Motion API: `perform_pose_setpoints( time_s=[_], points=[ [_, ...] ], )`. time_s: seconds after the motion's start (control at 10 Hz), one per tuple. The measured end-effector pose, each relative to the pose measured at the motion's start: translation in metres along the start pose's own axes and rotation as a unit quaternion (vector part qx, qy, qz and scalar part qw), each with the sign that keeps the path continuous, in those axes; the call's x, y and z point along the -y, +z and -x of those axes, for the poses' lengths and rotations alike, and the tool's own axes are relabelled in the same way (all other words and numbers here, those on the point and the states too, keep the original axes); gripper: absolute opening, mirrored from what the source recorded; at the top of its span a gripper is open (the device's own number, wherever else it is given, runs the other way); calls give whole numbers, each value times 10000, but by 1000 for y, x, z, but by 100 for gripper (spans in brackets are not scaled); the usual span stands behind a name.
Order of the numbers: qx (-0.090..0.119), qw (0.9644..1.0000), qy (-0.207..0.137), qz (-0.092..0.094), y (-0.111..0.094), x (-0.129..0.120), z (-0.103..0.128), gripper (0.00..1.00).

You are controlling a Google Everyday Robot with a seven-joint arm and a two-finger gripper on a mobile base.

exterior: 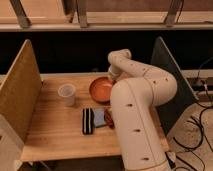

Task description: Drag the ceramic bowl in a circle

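The ceramic bowl [101,90], orange-red, shallow and glossy, sits on the wooden table [55,135] near its far middle. My gripper [111,78] reaches down from the white wrist onto the bowl's far right rim and is shut on it. The white arm curves in from the right, and its thick lower link hides the table to the right of the bowl.
A whitish plastic cup [66,94] stands left of the bowl. In front of the bowl lie a dark striped packet [88,120] and a pale blue-grey flat item [99,117], with something red [108,119] beside them. Upright panels [20,95] flank the table's left and right sides.
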Motion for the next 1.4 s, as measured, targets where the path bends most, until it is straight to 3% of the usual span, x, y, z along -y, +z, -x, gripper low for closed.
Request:
perform_pose_setpoints(
  time_s=[0.3, 0.4, 0.7, 1.0, 1.4],
  points=[
    [209, 9995, -206, 95, 0, -16, 34, 5],
    [266, 9990, -272, 251, -2, -32, 41, 16],
    [213, 9969, -280, 704, -9, -68, 27, 48],
    [170, 9952, -100, 958, -9, -75, 8, 76],
    [341, 9914, -140, 1252, -15, -89, 14, 80]
  ],
)
